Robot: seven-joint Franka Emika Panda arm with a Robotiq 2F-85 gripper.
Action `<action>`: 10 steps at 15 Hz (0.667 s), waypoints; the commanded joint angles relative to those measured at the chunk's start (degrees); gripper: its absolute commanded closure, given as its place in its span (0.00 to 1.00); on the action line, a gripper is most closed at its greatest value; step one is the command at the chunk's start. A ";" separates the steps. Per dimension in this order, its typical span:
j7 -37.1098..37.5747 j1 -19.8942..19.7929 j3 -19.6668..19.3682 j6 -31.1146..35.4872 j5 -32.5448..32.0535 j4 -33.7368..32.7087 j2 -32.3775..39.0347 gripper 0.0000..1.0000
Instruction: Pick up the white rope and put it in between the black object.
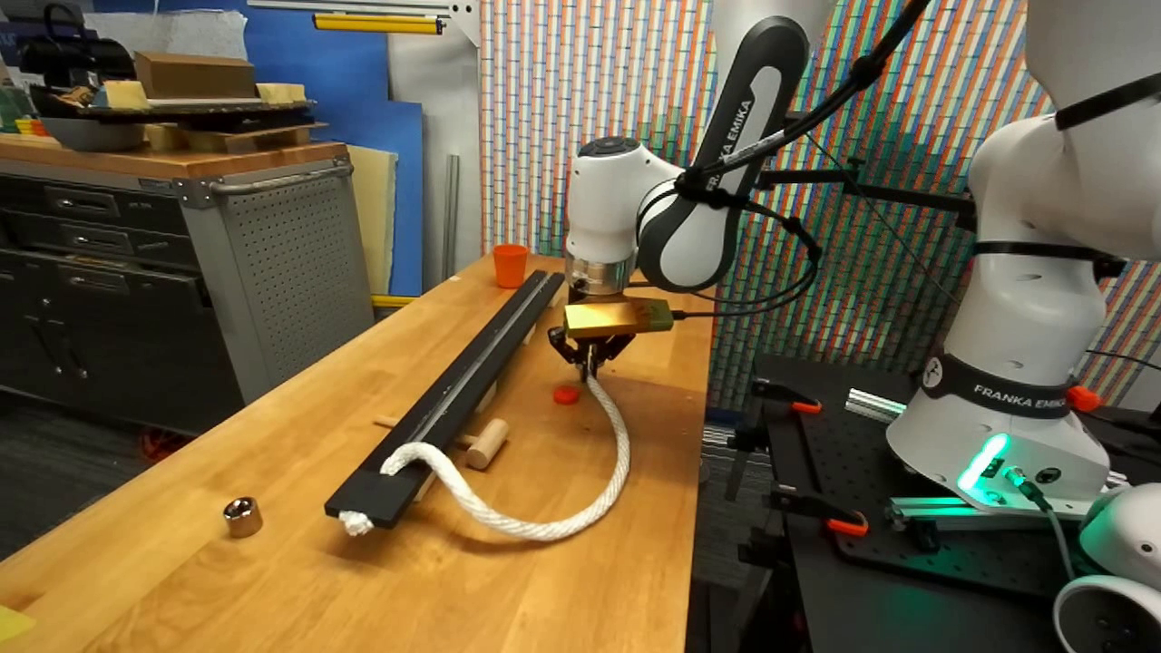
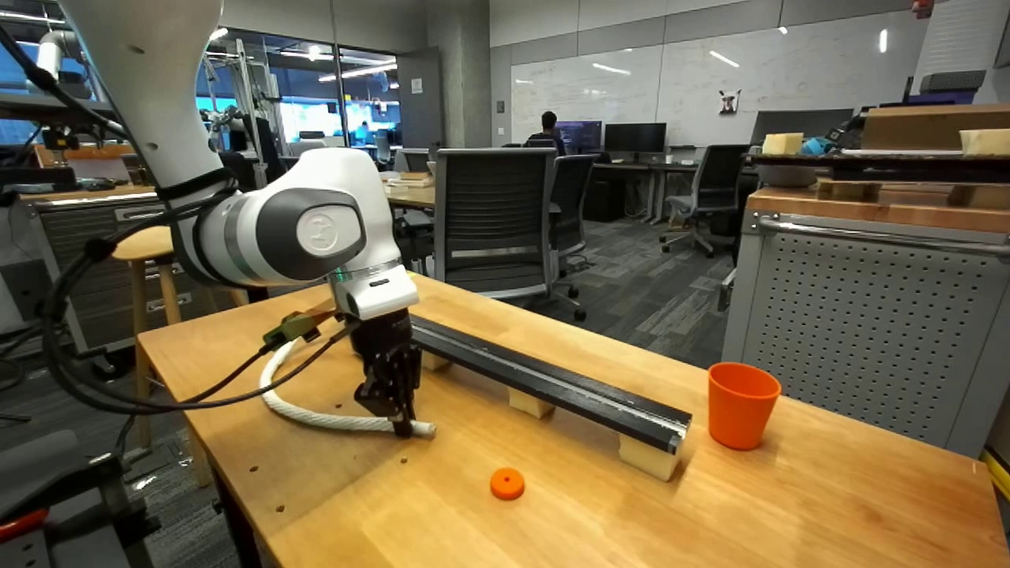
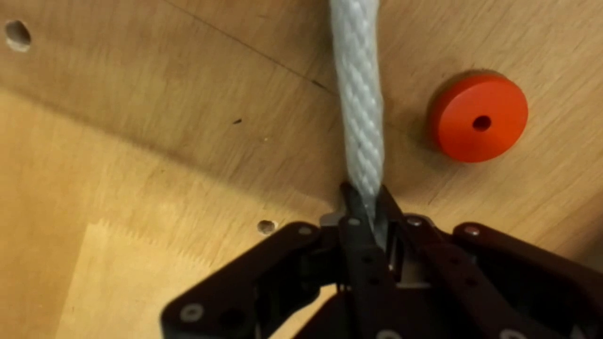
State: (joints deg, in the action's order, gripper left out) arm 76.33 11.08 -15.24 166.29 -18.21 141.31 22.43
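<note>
Big wooden table (image 1: 590, 594) with a Franka Panda arm (image 1: 694, 240) hanging over it. A long black rail (image 1: 458, 390) with a groove runs along the wood. The white rope (image 1: 544, 530) is tucked in at just one end; past that it bows out in a wide loop beside the rail. The Robotiq gripper (image 3: 365, 194) is clamped on the rope near its free tip (image 2: 427, 430), which sticks out a bit in an exterior view. Orange cup (image 2: 742, 406) just beside the rail's opposite end, wooden mallet (image 1: 490, 443) between rail and loop, wooden blocks (image 2: 647, 456) propping the rail up. Shiny metal ring (image 1: 242, 518) near the roped end, orange disc (image 3: 483, 115) near the gripper.
</note>
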 commanded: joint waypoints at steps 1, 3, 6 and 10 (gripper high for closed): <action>0.28 4.66 -4.90 -1.22 -0.83 2.56 -4.02 0.97; 0.73 6.53 -7.61 -2.25 -2.43 2.84 -5.75 0.97; 2.10 8.15 -11.76 -4.75 -7.06 2.17 -9.00 0.97; 3.93 4.42 -11.63 -10.28 -14.44 -0.10 -14.55 0.97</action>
State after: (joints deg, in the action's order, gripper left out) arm 78.07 17.61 -27.26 160.91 -27.82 141.96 13.43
